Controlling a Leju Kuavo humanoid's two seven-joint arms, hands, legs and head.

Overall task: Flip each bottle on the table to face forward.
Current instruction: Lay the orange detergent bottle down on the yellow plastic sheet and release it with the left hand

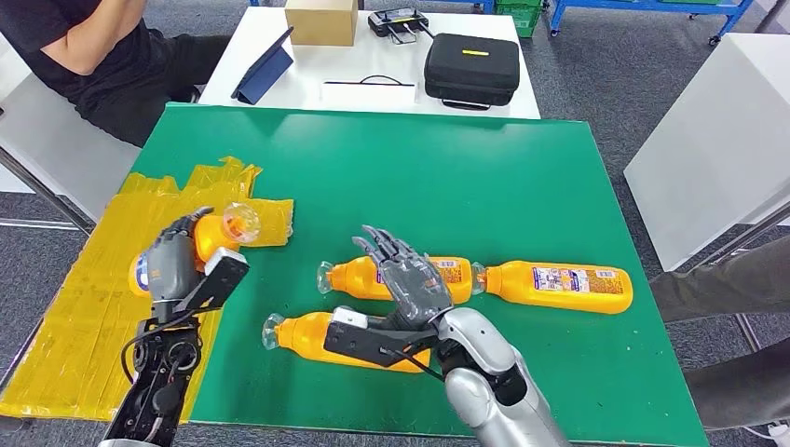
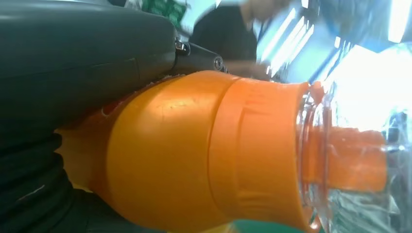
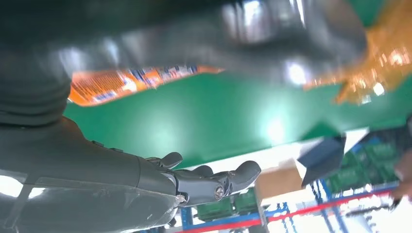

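On the green table [image 1: 447, 158] there are four orange bottles. The left hand [image 1: 170, 264] grips one orange bottle [image 1: 219, 235] at the left side of the table, over the yellow taped sheet [image 1: 84, 317]; its fingers are wrapped around the body, and the clear cap points to the right and a little away from the robot. In the left wrist view the same bottle [image 2: 204, 150] is very close, with the dark fingers [image 2: 82, 53] pressed along its shoulder. The right hand [image 1: 410, 279] is above the middle of the table with its fingers stretched and slightly apart, and it holds nothing; the right wrist view shows these fingers [image 3: 214, 182] extended over the green surface. Under this hand lies a second bottle [image 1: 359, 277] on its side, cap to the left. To the right of it, almost touching, lies a third bottle [image 1: 559, 285] with its label up. A fourth bottle [image 1: 307, 333] lies nearer to the robot, partly hidden by the right wrist. Behind the green table stands a white table [image 1: 373, 93] with a cardboard box [image 1: 321, 20] and a black case [image 1: 471, 65].
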